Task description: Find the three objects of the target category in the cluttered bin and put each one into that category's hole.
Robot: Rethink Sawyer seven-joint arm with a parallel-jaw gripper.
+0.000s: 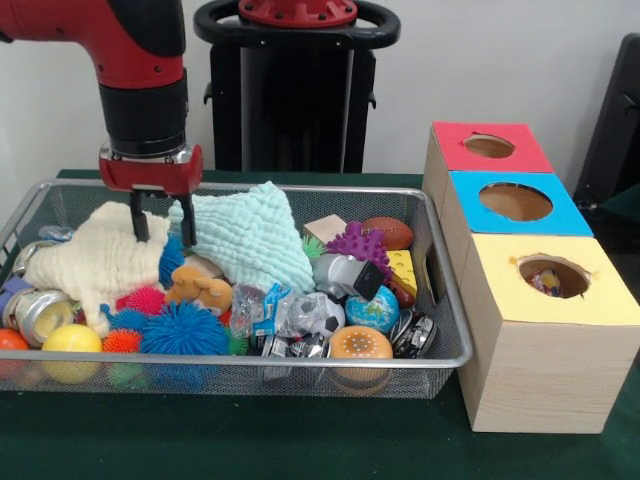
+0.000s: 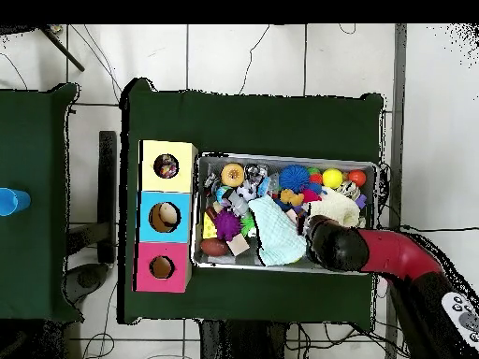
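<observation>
The wire mesh bin (image 1: 300, 361) is full of toys and also shows in the overhead view (image 2: 285, 157). My gripper (image 1: 162, 228) hangs open over its back left, one finger on the cream cloth (image 1: 95, 255), the other at the edge of the mint cloth (image 1: 250, 235). Nothing shows between the fingers. A crinkled piece with red, blue and white patches (image 1: 248, 308) lies mid-bin; I cannot tell whether it is a confetti piece. The hole (image 1: 553, 275) in the yellow-topped box has a multicoloured piece (image 1: 546, 284) inside. In the overhead view the arm (image 2: 374, 252) hides the gripper.
The blue-topped box (image 1: 515, 203) and red-topped box (image 1: 490, 147) stand behind the yellow one. Spiky balls (image 1: 183, 330), a purple spiky ball (image 1: 358, 243), a small football (image 1: 388, 232), a globe ball (image 1: 375, 310) and tins (image 1: 35, 315) crowd the bin.
</observation>
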